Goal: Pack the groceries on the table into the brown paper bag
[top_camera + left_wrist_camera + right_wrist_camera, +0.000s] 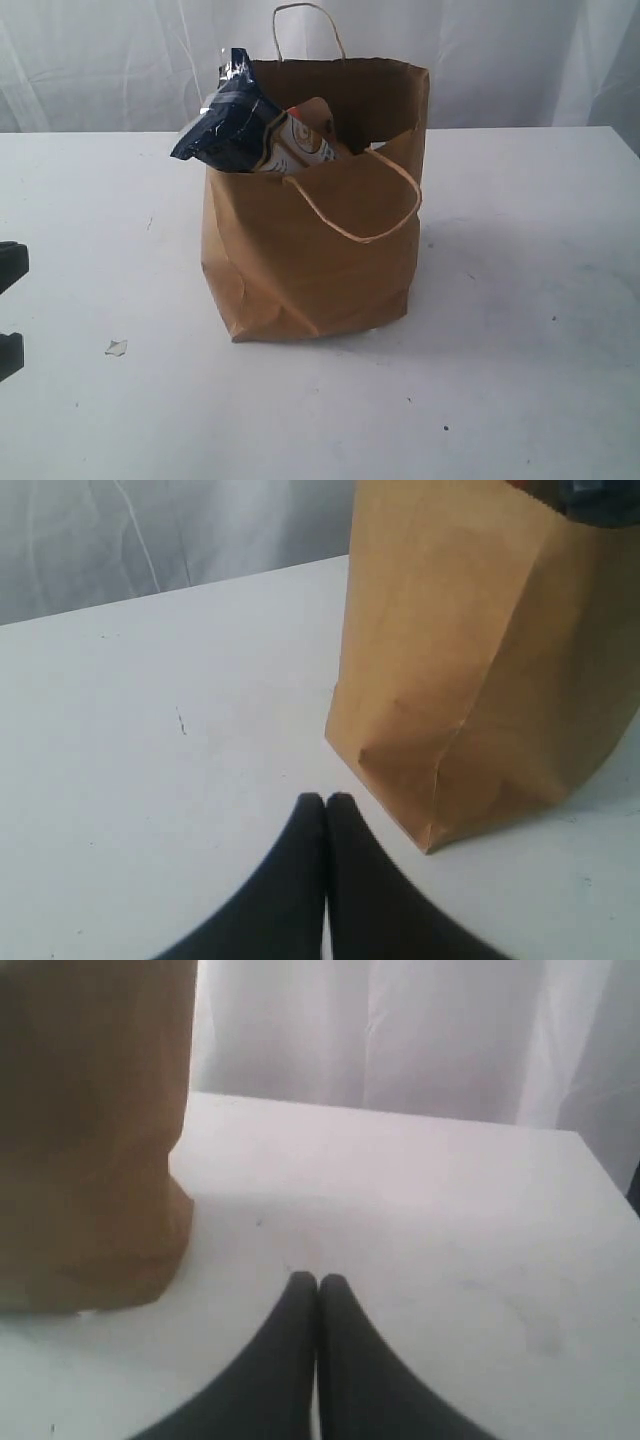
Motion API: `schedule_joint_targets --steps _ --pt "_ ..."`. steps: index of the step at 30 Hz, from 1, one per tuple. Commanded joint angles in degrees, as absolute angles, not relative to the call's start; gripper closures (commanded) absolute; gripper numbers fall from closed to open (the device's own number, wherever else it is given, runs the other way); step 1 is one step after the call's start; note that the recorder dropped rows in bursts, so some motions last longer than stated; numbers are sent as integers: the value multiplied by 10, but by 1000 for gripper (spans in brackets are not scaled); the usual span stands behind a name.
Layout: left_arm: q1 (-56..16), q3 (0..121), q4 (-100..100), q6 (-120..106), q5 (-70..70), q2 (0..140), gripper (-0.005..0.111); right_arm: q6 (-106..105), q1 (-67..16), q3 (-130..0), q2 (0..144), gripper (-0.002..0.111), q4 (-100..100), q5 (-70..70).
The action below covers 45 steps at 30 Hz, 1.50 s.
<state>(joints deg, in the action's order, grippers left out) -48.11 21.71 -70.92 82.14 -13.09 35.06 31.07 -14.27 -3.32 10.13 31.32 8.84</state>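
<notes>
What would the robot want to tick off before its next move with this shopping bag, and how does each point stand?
1. Tall brown kraft paper bag standing upright: ok.
2. Long dark-blue packet fully inside: not ok, it sticks out over the rim.
3. Brown pouch with white square in the bag: ok.
4. Left gripper shut and empty: ok.
5. Right gripper shut and empty: ok.
6. No grocery in view on the white tabletop, only a small pale scrap: ok.
</notes>
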Motion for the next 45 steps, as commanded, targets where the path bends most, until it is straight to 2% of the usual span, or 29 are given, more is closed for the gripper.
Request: schedule_joint_targets --steps 1,9,33,38,42,45 --pt "-481 214 -714 823 -134 347 107 43 -143 -11 91 108 96 73" --pt "-481 214 -714 823 -133 347 107 -4 -143 0 0 108 75 92" --pt "-481 212 -714 823 -133 344 107 -13 -143 0 0 108 43 123" --pt "-481 141 -715 823 -133 235 107 -13 -143 0 0 108 43 123" --pt "-481 71 -729 823 -56 97 107 -13 -143 0 0 108 43 123" --pt "-481 47 -729 823 -30 63 107 -13 -143 0 0 108 43 123"
